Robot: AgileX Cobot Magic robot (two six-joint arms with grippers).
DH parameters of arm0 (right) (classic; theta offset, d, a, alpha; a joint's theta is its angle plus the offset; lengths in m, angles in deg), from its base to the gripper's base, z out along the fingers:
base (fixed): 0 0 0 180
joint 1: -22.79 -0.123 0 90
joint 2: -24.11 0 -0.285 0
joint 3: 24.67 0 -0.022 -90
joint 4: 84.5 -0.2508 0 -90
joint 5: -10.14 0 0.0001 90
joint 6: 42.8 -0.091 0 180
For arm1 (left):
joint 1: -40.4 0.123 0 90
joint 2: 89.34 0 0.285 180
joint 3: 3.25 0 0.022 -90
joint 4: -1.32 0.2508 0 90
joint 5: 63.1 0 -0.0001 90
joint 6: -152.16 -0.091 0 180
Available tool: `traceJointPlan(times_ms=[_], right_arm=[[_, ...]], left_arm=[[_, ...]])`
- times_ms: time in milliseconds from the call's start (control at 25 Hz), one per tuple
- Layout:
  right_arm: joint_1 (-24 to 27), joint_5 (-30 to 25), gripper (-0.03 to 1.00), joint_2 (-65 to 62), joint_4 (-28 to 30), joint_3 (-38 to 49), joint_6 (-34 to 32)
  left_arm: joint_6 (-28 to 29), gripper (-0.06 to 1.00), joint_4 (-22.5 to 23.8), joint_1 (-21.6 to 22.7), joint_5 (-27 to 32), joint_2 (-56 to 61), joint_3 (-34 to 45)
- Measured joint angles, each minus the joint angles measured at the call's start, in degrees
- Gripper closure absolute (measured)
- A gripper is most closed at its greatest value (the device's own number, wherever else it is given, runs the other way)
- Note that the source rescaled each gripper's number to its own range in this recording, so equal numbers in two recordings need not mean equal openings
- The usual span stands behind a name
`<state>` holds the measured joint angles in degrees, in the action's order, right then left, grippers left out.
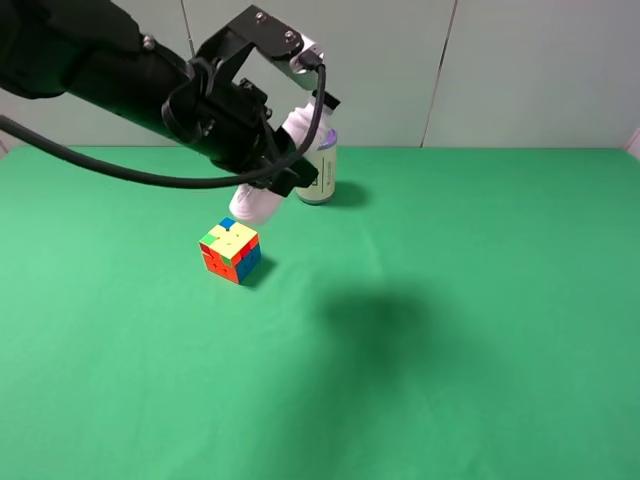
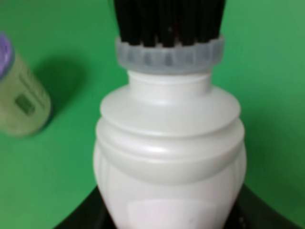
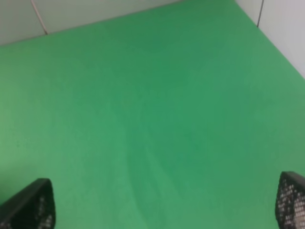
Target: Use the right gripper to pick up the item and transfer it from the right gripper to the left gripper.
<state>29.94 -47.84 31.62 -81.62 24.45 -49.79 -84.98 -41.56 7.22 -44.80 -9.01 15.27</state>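
The item is a white bottle (image 1: 262,196) with a bulbous white body, a grey collar and a black ribbed cap. My left gripper (image 1: 283,160) is shut on it and holds it in the air above the green table, over the back left area. In the left wrist view the white body (image 2: 169,152) fills the picture between the black fingers (image 2: 78,220). My right gripper (image 3: 159,205) is open and empty, with only its two black fingertips (image 3: 29,206) showing over bare green cloth. The right arm is out of the exterior high view.
A colourful puzzle cube (image 1: 231,251) sits on the green cloth (image 1: 450,380) just below and in front of the held bottle. A pale bottle with a purple cap (image 1: 320,172) stands behind it, also in the left wrist view (image 2: 21,98). A grey wall runs along the back.
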Motion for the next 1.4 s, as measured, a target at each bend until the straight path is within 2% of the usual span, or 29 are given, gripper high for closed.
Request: traceJointPlan(times_ms=[120, 240, 440, 880, 960, 1240, 1400], right_arm=[[0.0, 0.0, -0.03, 0.0, 0.0, 0.0, 0.0], [0.0, 0.0, -0.03, 0.0, 0.0, 0.0, 0.0], [0.0, 0.0, -0.03, 0.0, 0.0, 0.0, 0.0], [0.0, 0.1, -0.03, 0.0, 0.0, 0.0, 0.1], [0.0, 0.1, -0.03, 0.0, 0.0, 0.0, 0.1], [0.0, 0.1, -0.03, 0.0, 0.0, 0.0, 0.1], [0.0, 0.1, -0.03, 0.0, 0.0, 0.0, 0.1]], left_arm=[[4.5, 0.94, 1.9, 0.0, 0.0, 2.2, 2.1], [6.2, 0.94, 2.0, 0.1, 0.0, 5.0, 4.2], [11.1, 0.94, 3.2, 3.2, 0.1, 8.6, 7.2], [33.5, 0.94, 22.7, 15.3, 3.7, 10.3, 7.9], [37.0, 0.94, 24.9, 17.6, 3.7, 10.2, 7.9], [39.6, 0.94, 25.9, 22.4, 3.2, 4.1, 7.9], [39.7, 0.94, 26.1, 24.0, 0.3, -1.4, 7.9]])
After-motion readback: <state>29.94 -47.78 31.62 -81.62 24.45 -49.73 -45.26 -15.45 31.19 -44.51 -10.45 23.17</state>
